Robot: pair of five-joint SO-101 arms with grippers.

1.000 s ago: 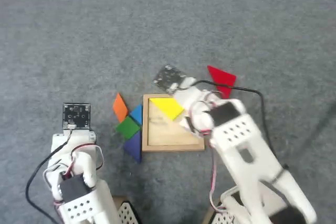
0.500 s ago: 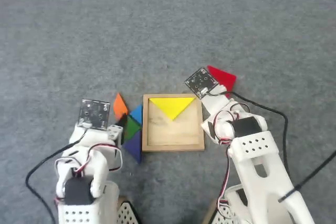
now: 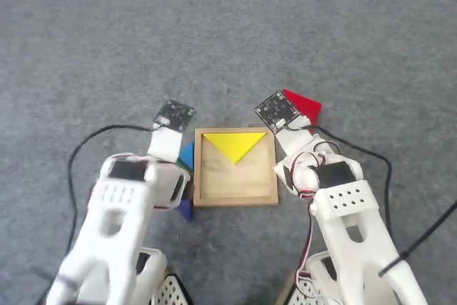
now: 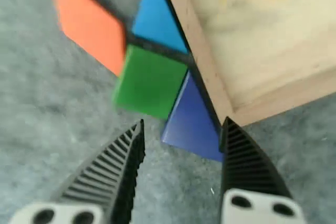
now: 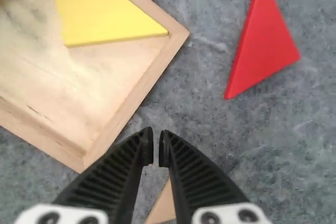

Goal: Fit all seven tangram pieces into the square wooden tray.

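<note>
The square wooden tray holds a yellow triangle flat against its far wall. Beside the tray's left wall lie an orange parallelogram, a light blue triangle, a green square and a dark blue triangle. My left gripper is open and hovers over the dark blue triangle and the green square. A red triangle lies on the carpet past the tray's far right corner. My right gripper is shut and empty, just outside the tray's right wall.
Grey carpet covers the table, with wide room beyond the tray. The left arm hides most of the loose pieces from above. The right arm stands close along the tray's right side. A tan shape shows under the right gripper.
The right gripper closed and drew back to the right, then stayed still. The left arm swung forward over the pieces beside the tray.
</note>
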